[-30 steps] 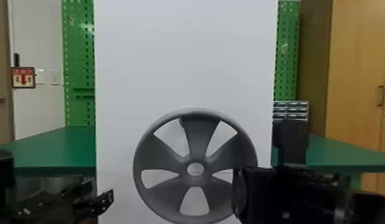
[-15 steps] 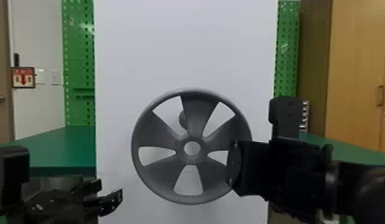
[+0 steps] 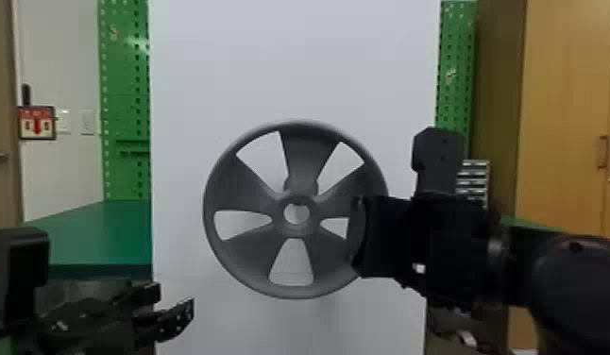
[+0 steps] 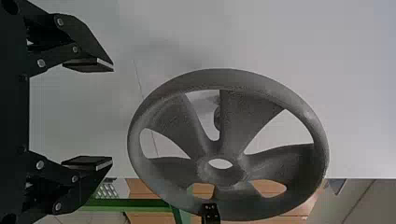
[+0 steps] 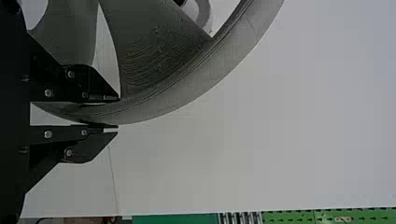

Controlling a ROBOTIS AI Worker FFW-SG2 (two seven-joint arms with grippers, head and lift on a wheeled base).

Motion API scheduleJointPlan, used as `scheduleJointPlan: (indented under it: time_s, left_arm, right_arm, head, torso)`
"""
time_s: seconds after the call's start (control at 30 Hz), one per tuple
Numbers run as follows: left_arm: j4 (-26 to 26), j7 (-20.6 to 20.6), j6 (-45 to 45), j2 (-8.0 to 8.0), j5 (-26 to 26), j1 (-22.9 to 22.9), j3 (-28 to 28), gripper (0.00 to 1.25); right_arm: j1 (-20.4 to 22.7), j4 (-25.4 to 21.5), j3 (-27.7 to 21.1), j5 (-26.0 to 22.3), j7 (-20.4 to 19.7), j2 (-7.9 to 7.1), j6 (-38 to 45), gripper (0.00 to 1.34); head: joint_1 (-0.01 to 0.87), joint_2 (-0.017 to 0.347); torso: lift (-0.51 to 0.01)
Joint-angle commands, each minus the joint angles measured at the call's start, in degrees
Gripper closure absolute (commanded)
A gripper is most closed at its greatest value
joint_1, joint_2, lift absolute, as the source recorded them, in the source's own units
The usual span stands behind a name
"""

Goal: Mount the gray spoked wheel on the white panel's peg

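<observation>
Here | right end effector: roughly level | pinching wheel rim

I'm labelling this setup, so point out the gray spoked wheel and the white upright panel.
Gray spoked wheel (image 3: pixel 297 231): head view, hub.
White upright panel (image 3: pixel 294 61): head view, bare face above the wheel.

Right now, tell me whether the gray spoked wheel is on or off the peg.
Off: the peg shows through a gap in the gray spoked wheel, away from its open hub.

Wheel before panel, its right rim in the right tool
</observation>
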Motion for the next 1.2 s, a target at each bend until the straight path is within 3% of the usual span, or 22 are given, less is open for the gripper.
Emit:
scheduleJointPlan:
  time_s: [0.0, 0.27, 0.73, 1.17]
  left_arm:
    - [-1.09, 0.03, 1.14, 0.13, -0.54, 0.04, 0.91, 0.53]
    - [-1.18, 0.03, 1.32, 0.39, -0.72, -0.32, 0.64, 0.53]
    - [-1.18, 0.03, 1.41, 0.66, -1.42, -0.76, -0.15, 0.53]
    - [-1.09, 0.03, 1.41, 0.66, -1.77, -0.84, -0.32, 0.53]
  right_arm:
    - [-0.75, 1.08, 0.46, 0.39, -0.29, 0.66, -0.77, 1.32]
    - [-1.45, 2.4, 0.29, -1.9, -2.92, 1.33, -2.52, 1.32]
    - [-2.77, 4.6, -0.86, -4.62, -3.1, 1.33, -3.05, 1.32]
    - [-3.21, 5.57, -2.61, -6.64, -3.19, 0.22, -2.79, 1.32]
  head:
    - [0.084, -0.008]
    - [0.084, -0.008]
    - [0.084, -0.008]
    - [0.084, -0.008]
  torso:
    - [-0.487]
    - [-0.487]
    - [-0.487]
    - [-0.487]
